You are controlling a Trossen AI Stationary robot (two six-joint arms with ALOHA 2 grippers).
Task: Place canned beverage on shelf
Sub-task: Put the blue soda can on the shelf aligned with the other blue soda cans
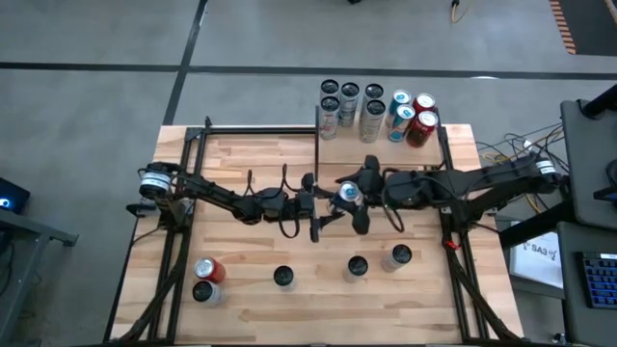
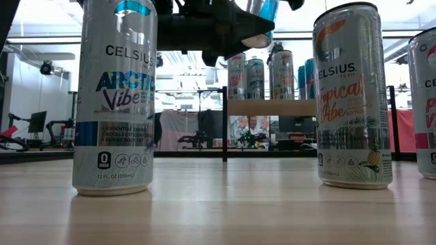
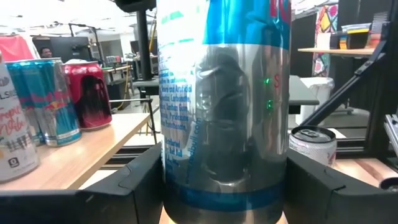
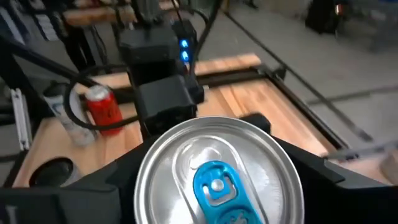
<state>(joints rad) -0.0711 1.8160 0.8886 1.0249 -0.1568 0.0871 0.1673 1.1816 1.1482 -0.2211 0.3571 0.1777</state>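
Observation:
A silver-and-blue can (image 1: 348, 195) with a blue tab is held upright above the middle of the table, between both grippers. My left gripper (image 1: 330, 207) reaches it from the left and my right gripper (image 1: 362, 198) from the right. In the low view the can (image 2: 263, 12) shows at the top edge, well above the tabletop. The shelf (image 1: 386, 146), a small light-wood board with black posts, stands at the far right and carries several cans (image 1: 374, 106). It also shows in the low view (image 2: 272, 107). My left gripper pinches the can's lower wall (image 3: 224, 186) between its two fingers (image 3: 140, 183), one on each side. The fingers come level from the table's left. The can stands upright, lifted clear of the table. My right gripper has its two fingers (image 4: 121, 171) still open around the can just below the top rim (image 4: 149, 168). They come slanting down from above and from the table's right. The can's lid (image 4: 217, 180) faces the wrist camera.
Several cans stand along the table's near side: a red one (image 1: 209, 270), others (image 1: 282, 278) (image 1: 357, 266) (image 1: 400, 256). In the low view two tall cans (image 2: 114, 95) (image 2: 351, 95) stand close to the camera. Black frame posts (image 1: 316, 135) edge the shelf.

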